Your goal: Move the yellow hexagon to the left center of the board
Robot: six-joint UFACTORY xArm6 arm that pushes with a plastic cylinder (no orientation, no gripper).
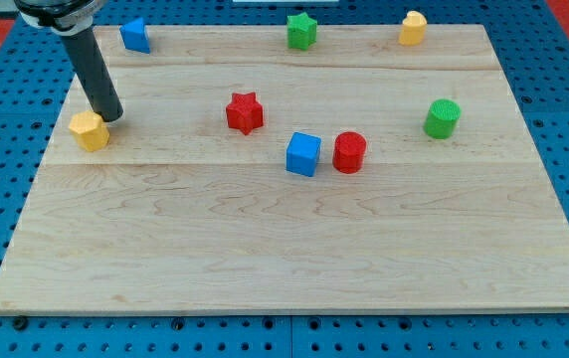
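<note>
The yellow hexagon (89, 130) lies near the board's left edge, a little above mid-height. My tip (111, 115) touches the board just to the upper right of it, right against its side. The dark rod slants up to the view's top left. A second yellow block (413, 28) stands at the top right of the board.
A blue block (135, 35) sits at the top left and a green star (302, 30) at top centre. A red star (245, 112), a blue cube (303, 154) and a red cylinder (349, 152) lie mid-board. A green cylinder (443, 118) is at the right. The wooden board (284, 259) rests on a blue pegboard.
</note>
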